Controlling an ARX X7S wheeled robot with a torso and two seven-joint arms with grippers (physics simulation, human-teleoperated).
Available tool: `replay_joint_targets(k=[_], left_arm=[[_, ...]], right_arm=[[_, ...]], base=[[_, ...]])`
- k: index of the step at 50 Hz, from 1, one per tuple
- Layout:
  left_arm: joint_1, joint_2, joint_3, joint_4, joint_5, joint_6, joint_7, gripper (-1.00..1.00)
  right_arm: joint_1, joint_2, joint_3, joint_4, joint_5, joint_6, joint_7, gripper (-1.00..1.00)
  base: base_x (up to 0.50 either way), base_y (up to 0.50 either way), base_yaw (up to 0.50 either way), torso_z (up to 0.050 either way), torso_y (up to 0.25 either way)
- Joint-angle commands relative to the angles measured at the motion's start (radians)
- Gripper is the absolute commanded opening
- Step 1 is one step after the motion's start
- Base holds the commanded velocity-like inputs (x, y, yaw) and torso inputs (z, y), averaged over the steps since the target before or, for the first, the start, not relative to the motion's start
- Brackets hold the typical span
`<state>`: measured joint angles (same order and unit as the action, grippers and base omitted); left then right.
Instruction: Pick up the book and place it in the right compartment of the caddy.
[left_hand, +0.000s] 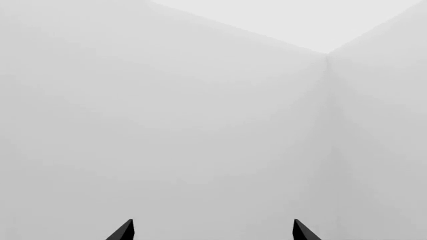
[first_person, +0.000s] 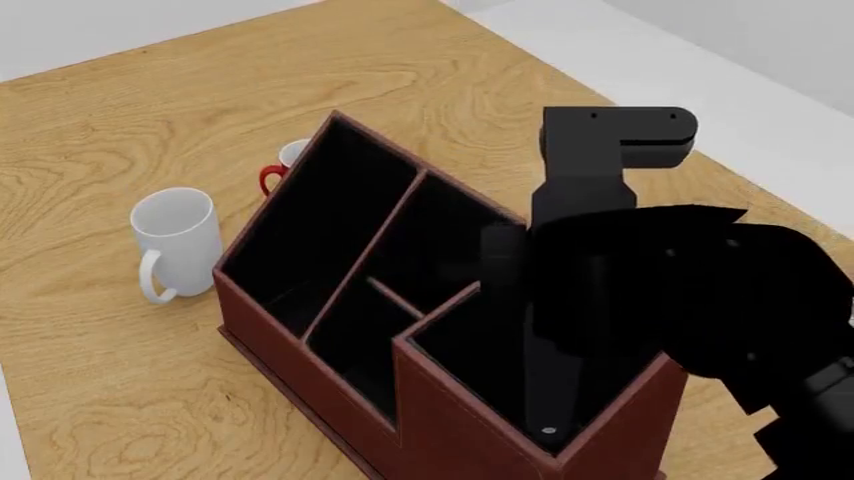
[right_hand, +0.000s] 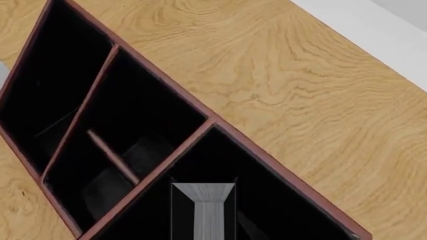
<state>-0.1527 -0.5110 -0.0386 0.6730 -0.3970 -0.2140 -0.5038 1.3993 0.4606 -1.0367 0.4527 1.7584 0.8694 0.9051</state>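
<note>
On a wood table (first_person: 120, 400) in a white room, the right gripper (right_hand: 203, 220) grips the book (right_hand: 203, 192) inside the caddy (first_person: 441, 420); the left gripper (left_hand: 213, 231) is spread.

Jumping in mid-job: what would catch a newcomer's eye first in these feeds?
The big reddish-brown caddy with black-lined compartments fills the wooden table's middle in the head view. The black right arm reaches down into its tall right compartment, where the right wrist view shows the book's white page edges. A white mug stands left of the caddy; a red-handled one peeks out behind it.
</note>
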Motion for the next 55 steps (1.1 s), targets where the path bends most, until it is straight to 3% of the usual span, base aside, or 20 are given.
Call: replay_joint_targets(k=[1, 55], left_arm=[[-0.003, 0.001, 0.009, -0.007, 0.007, 0.002, 0.0, 1.0], [-0.009, -0.001, 0.044, -0.016, 0.031, 0.006, -0.003, 1.0]], right_arm=[[0.009, -0.008, 0.009, 0.02, -0.071, 0.0, -0.041, -1.0], [-0.068, -0.04, -0.043, 0.1, -0.149, -0.047, -0.154, -1.0]], base=[[0.0, 0.0, 0.0, 0.0, 0.0], [0.0, 0.0, 0.0, 0.0, 0.001]])
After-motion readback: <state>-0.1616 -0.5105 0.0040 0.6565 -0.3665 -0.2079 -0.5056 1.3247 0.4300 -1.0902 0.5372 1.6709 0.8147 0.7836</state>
